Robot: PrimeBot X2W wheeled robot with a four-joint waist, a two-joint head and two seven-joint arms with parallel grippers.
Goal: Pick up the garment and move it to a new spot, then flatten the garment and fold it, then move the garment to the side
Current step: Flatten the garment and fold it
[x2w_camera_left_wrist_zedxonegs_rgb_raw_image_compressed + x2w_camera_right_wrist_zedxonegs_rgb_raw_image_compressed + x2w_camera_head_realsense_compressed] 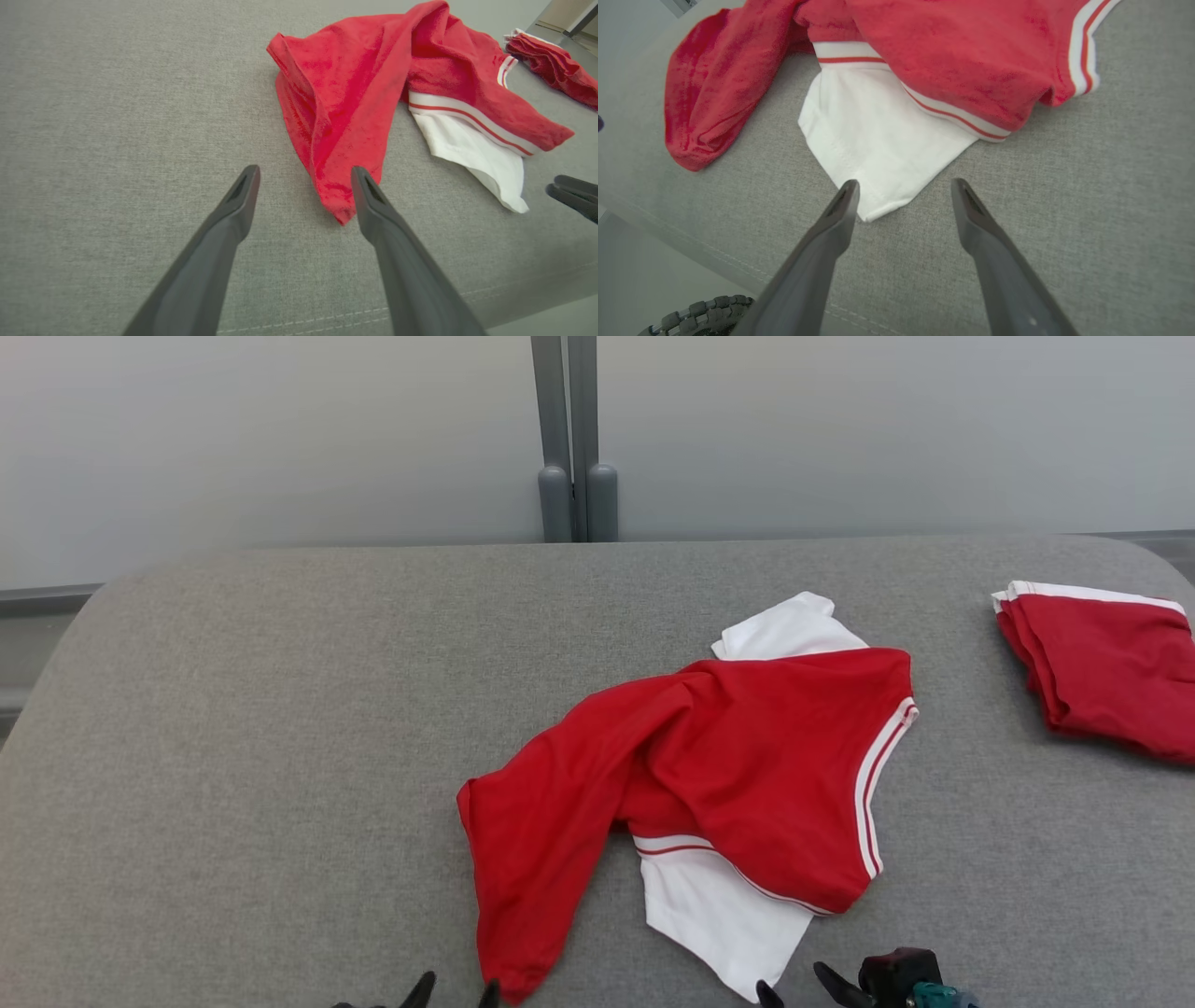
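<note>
A crumpled red and white garment (738, 775) lies right of centre on the grey padded table (233, 756). Its red sleeve reaches the near edge, and a white sleeve sticks out below the striped hem. My left gripper (457, 991) is open at the bottom edge, its fingertips just beside the red sleeve end (336, 186). My right gripper (794, 985) is also open, close to the corner of the white sleeve (873, 140). Neither gripper holds anything. In the left wrist view my left gripper (303, 175) hangs above the table, and my right gripper (903, 186) hovers over the white corner.
A second red garment with white trim (1106, 663) lies folded at the table's far right edge. A grey post (574, 439) stands behind the table against a pale wall. The table's near seam (714, 252) runs just under the grippers.
</note>
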